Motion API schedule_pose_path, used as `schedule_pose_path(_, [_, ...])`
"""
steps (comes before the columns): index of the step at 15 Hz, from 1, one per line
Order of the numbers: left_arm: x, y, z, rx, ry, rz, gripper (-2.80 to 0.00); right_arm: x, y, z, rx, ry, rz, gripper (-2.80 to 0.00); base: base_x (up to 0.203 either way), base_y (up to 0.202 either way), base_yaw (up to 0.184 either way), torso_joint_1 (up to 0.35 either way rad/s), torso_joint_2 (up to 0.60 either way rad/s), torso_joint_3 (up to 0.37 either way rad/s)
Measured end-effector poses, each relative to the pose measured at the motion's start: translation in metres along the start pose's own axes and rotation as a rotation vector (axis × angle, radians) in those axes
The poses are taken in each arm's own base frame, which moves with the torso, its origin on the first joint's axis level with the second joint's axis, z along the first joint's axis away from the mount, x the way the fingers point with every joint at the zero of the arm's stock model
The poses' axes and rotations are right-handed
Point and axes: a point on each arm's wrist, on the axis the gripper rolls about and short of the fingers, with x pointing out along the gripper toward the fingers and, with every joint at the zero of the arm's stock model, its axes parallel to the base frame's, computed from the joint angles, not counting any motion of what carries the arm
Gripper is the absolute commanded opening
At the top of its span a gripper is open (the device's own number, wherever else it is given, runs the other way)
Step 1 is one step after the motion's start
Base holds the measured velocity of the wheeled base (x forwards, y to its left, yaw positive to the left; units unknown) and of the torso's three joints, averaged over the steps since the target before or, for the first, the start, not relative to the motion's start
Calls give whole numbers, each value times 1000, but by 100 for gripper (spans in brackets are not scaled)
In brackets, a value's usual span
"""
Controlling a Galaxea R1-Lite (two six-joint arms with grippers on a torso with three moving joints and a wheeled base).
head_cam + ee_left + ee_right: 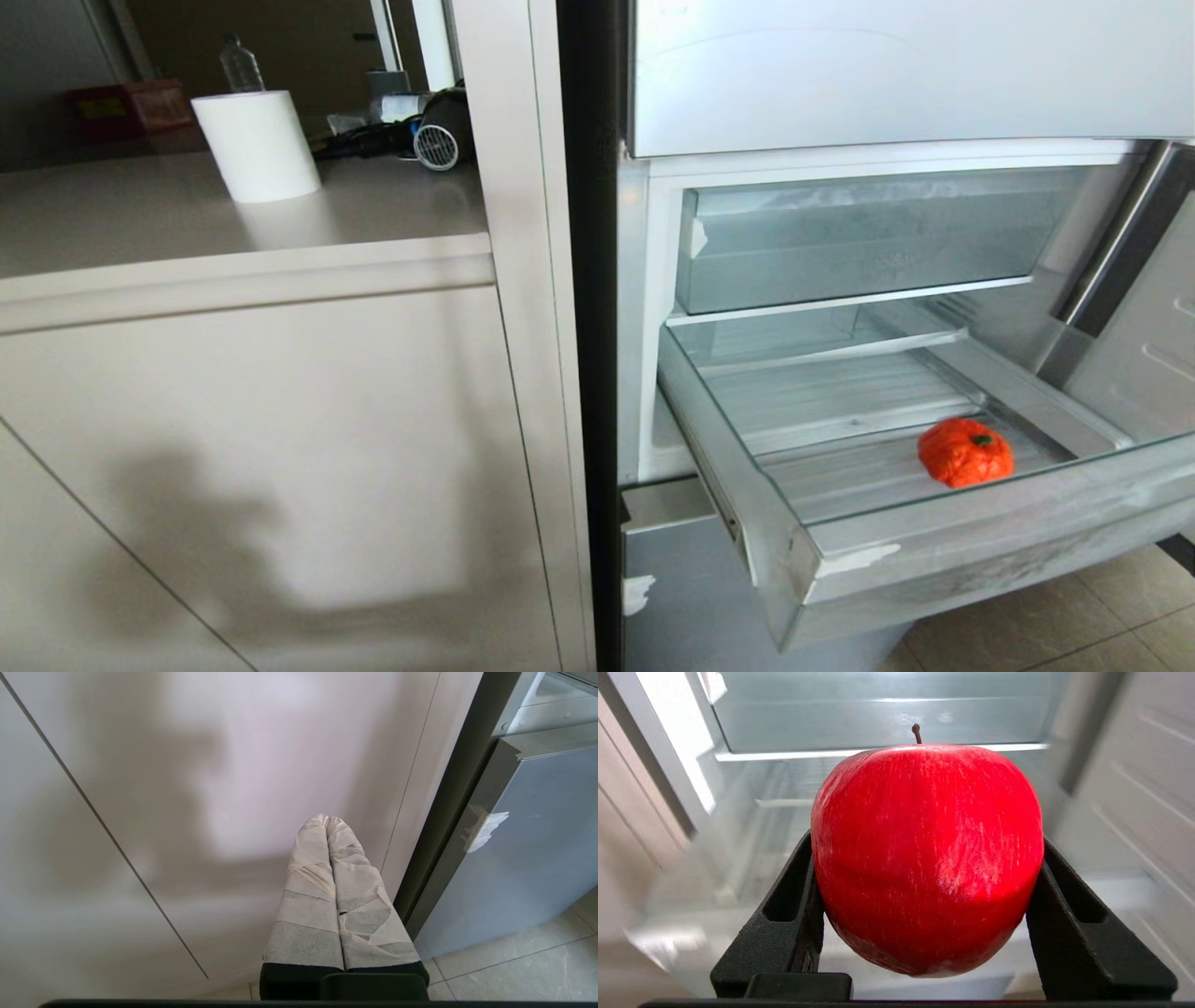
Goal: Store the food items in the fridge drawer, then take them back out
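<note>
Red apple [927, 858]: nearest the right wrist camera, stem up, clamped between the two black fingers [784, 924] of the right gripper [924, 868], which press on its sides; held in the air facing the open fridge interior. This gripper is out of the head view.

Fridge drawer [934, 551]: clear plastic, pulled out, ribbed floor, frosted front lip.

Orange pumpkin-like fruit [965, 453]: resting on the drawer floor near the front right, dark stem upward.

Upper clear bin [868, 238]: pushed in, above the drawer.

Left gripper [328, 826]: tape-wrapped fingers pressed together, holding nothing, low down facing the pale cabinet door [187, 788] beside the grey-blue lower fridge panel [523, 858].

Counter [187, 215]: to the left of the fridge, bearing a white paper roll [257, 145].
</note>
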Motion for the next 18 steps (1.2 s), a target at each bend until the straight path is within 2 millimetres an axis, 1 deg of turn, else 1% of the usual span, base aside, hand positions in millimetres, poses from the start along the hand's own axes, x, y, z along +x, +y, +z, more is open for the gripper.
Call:
schedule_pose_path(1, [0,0,0,0,0,0,-280,14,1,14,18,43,14,-280,0,0,0,0,0,0])
schedule_pose_path(2, [0,0,0,0,0,0,-280,30,2,23,37,115,29,-280,0,0,0,0,0,0])
schedule_pose_path(3, [0,0,0,0,0,0,-280,46,3,26,53,198,39,-280,0,0,0,0,0,0])
schedule_pose_path(6, [0,0,0,0,0,0,-280,94,4,21,75,419,39,-280,0,0,0,0,0,0])
schedule_pose_path(9, [0,0,0,0,0,0,-280,139,5,10,86,531,41,-280,0,0,0,0,0,0])
schedule_pose_path(11, [0,0,0,0,0,0,-280,166,6,8,101,562,88,-280,0,0,0,0,0,0])
schedule_pose_path(12, [0,0,0,0,0,0,-280,176,7,5,107,581,110,-280,0,0,0,0,0,0])
schedule_pose_path(14, [0,0,0,0,0,0,-280,190,7,-4,109,619,121,-280,0,0,0,0,0,0])
schedule_pose_path(18, [0,0,0,0,0,0,-280,208,9,-22,114,685,130,-280,0,0,0,0,0,0])
